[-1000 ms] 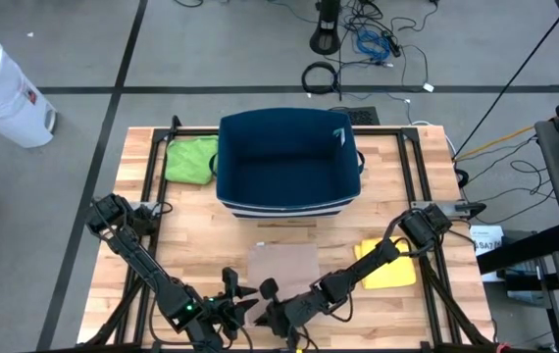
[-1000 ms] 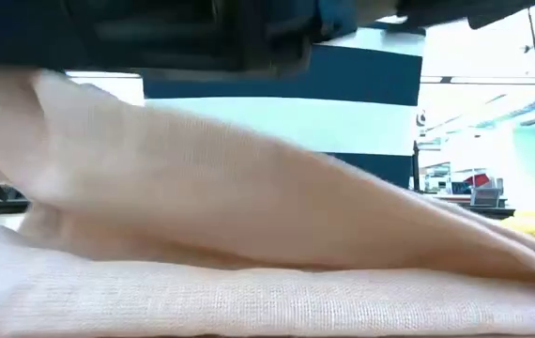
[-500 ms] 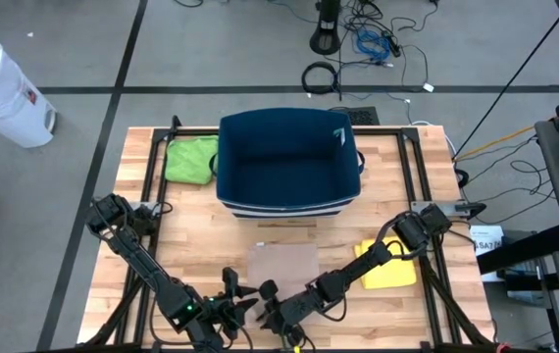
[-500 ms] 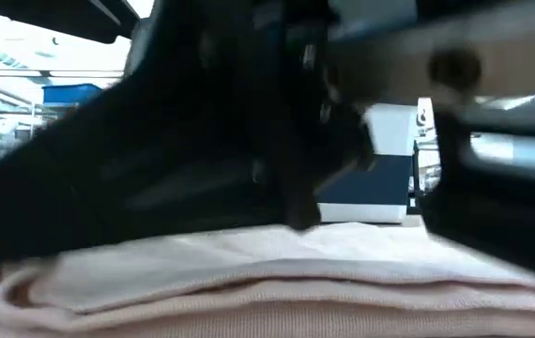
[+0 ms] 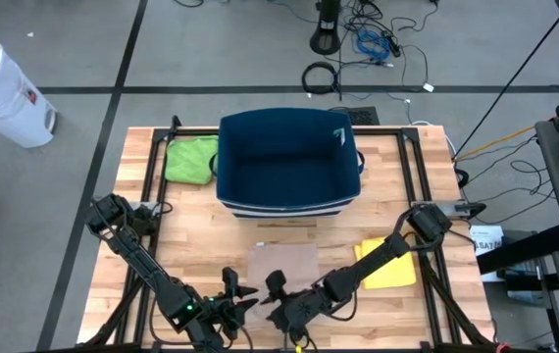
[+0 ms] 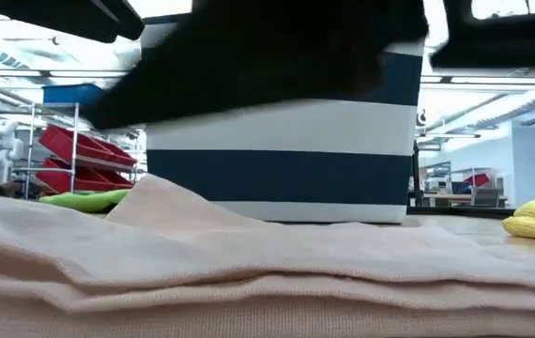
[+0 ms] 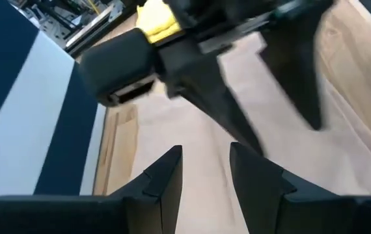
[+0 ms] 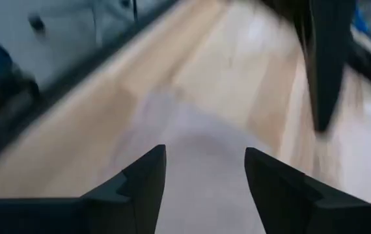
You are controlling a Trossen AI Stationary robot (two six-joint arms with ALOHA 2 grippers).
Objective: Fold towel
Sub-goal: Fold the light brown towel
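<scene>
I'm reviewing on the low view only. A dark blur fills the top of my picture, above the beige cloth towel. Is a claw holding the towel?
Observer: Not the right claw. Its wrist view shows the fingers apart over the beige cloth towel, with nothing between them.
Operator: And the left one?
Observer: The left claw is open too, pointing across the towel toward the right claw.
Operator: How does the towel lie?
Observer: From above it is a neat rectangle on the wooden table, between both claws and the navy fabric bin with white stripes.
</scene>
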